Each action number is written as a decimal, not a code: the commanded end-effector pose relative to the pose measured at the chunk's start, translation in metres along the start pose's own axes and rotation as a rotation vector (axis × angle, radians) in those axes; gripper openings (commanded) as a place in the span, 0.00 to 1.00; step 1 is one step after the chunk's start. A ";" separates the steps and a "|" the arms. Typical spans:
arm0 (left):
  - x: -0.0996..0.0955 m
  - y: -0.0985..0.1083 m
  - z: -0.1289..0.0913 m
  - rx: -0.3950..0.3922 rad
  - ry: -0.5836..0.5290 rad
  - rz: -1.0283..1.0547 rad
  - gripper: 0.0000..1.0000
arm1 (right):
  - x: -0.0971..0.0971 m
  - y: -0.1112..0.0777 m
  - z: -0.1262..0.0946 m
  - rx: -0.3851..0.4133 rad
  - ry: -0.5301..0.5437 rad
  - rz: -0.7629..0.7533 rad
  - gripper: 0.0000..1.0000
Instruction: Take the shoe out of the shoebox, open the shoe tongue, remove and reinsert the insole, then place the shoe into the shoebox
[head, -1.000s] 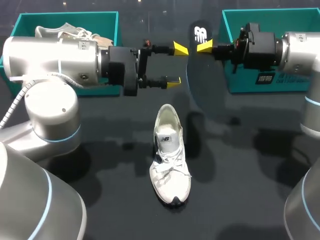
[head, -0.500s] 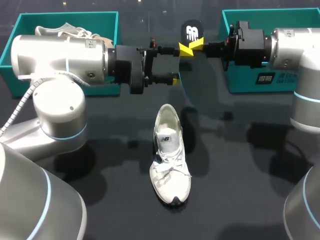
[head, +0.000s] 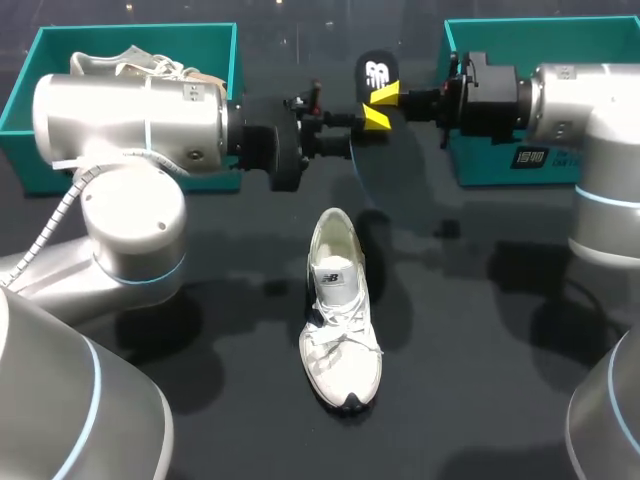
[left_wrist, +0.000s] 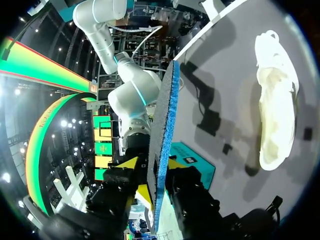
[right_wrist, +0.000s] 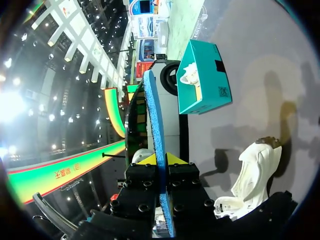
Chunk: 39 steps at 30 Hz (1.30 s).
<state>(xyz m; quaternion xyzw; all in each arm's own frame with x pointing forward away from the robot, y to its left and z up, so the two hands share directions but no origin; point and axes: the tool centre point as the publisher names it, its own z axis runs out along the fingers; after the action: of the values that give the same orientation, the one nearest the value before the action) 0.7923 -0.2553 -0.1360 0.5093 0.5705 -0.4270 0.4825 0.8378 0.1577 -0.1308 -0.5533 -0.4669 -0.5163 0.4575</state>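
My left pincer (head: 345, 125) has come in around the insole (head: 377, 72), which my right pincer (head: 381, 105) holds clamped beyond the heel of the shoe (head: 338, 310); a handover looks near, though I cannot tell whether the left grips yet.

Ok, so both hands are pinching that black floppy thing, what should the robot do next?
Probably the right hand should open and let go. Both hands pinch the same insole up in the air, and the left hand already has it between its fingers, so it could carry it alone down to the white shoe lying on the table.
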 end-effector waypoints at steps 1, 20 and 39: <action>0.001 0.001 0.008 -0.006 0.006 -0.001 0.24 | -0.001 -0.001 0.002 -0.001 0.001 0.007 0.00; 0.006 0.002 0.008 -0.016 0.014 0.004 0.00 | -0.003 -0.002 -0.001 0.009 0.030 0.022 0.39; 0.029 0.000 -0.043 0.217 -0.042 -0.423 0.00 | -0.001 -0.024 -0.032 0.020 0.099 -0.068 1.00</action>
<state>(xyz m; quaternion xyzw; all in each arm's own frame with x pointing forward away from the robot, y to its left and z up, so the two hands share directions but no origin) 0.7842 -0.2256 -0.1568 0.4603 0.5992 -0.5036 0.4189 0.8115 0.1295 -0.1307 -0.5043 -0.4678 -0.5534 0.4696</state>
